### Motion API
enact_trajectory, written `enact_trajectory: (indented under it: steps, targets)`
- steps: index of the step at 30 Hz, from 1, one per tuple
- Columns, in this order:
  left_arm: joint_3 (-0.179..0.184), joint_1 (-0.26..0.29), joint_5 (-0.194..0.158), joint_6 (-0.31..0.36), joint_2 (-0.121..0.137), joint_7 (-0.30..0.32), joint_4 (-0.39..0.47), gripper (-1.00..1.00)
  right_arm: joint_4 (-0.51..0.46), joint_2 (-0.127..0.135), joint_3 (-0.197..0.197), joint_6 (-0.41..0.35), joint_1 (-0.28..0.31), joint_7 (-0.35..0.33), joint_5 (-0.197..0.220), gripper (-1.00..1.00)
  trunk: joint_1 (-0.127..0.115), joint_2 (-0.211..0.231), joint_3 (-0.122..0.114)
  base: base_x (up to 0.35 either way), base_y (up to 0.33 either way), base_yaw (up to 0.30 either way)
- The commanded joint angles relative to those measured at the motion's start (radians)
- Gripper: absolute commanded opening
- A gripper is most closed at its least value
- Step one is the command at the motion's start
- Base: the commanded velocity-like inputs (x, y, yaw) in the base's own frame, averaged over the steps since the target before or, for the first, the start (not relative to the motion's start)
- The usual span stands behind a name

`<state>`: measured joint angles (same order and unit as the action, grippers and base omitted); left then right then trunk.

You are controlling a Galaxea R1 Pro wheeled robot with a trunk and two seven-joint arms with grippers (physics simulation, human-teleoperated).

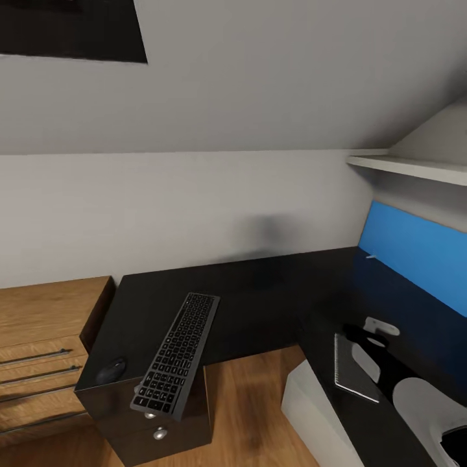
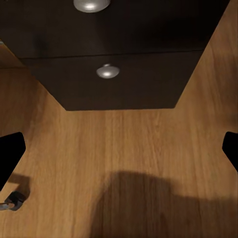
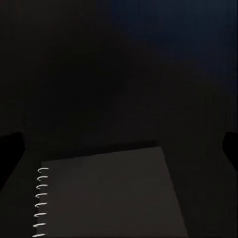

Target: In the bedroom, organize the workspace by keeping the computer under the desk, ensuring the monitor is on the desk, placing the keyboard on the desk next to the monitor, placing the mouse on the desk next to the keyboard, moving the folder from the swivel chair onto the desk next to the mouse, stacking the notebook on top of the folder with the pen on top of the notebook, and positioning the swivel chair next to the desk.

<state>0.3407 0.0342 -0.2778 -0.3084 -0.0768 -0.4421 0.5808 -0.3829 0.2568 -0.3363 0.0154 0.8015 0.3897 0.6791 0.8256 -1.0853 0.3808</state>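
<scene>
On the bench (image 1: 259, 292): slim black keyboard (image 1: 176, 350) overhangs the front edge, mouse (image 1: 111, 370) beside it, grey spiral notebook (image 3: 106, 193) apart. Both claws' fingers spread, empty.

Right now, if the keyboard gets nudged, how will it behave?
The keyboard looks slim and rigid, so it would probably slide as one piece. Its near end overhangs the desk edge above the drawers, so a push outward could tip it off. The mouse sits apart.

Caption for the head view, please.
Keyboard overhanging the black desk edge, mouse beside it, notebook on the right wing.
</scene>
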Motion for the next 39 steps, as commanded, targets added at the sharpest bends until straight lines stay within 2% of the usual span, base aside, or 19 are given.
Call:
enact_trajectory:
  steps: [1,10,15,27,39]
  targets:
    - [0.008,0.001,-0.011,-0.005,0.001,-0.006,0.0,1.0,0.007,0.005,-0.008,0.001,0.001,0.006,0.01,1.0,0.0,-0.001,0.001,0.001,-0.002,0.0]
    - [0.005,0.001,-0.012,-0.004,0.0,-0.008,0.037,1.0,0.065,0.033,-0.006,-0.002,0.001,0.007,0.012,1.0,0.0,-0.001,0.001,0.0,0.0,0.0]
    - [0.005,0.001,-0.012,-0.004,0.0,-0.009,0.045,1.0,0.071,0.04,-0.006,-0.003,0.001,0.006,0.012,1.0,0.0,-0.001,0.001,0.0,0.0,0.0]
    - [0.004,0.001,-0.013,-0.002,0.0,-0.009,0.048,1.0,0.072,0.034,-0.015,-0.002,0.001,0.005,0.01,1.0,0.046,-0.085,0.039,0.0,0.0,0.0]
    - [0.004,0.001,-0.014,0.0,0.0,-0.009,0.047,1.0,0.071,0.014,-0.019,0.0,0.001,0.002,0.009,1.0,0.092,-0.169,0.076,0.0,0.0,0.0]
